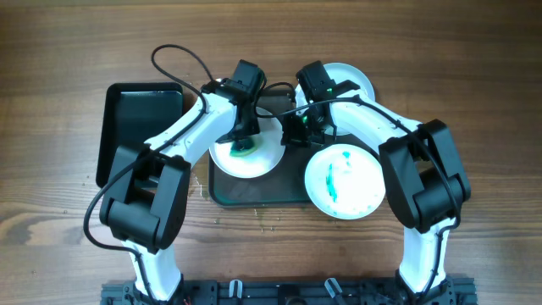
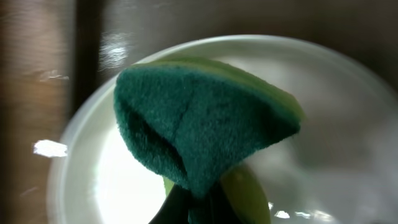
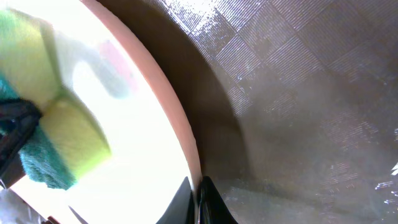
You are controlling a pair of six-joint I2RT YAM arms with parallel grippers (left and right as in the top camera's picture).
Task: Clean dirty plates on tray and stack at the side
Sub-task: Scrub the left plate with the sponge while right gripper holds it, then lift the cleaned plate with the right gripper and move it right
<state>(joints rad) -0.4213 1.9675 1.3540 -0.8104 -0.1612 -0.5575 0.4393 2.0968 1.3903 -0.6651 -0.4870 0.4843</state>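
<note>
Looking down on a wooden table (image 1: 51,254) bearing the dark grey tray (image 1: 254,191) at centre, with a smaller black tray (image 1: 140,127) just beside it on the left. Finding three plates: a smeared plate (image 1: 345,182) overhanging the tray's right edge, a plain plate (image 1: 354,78) lying by its far right corner, a middle plate (image 1: 262,158) sitting inside. Pinching that middle plate's rim with the right gripper (image 3: 196,190), fingers drawn nearly together on it. Holding a folded green sponge (image 2: 199,124) over the same plate with the left gripper (image 2: 188,208), clamped tight on the fold.
</note>
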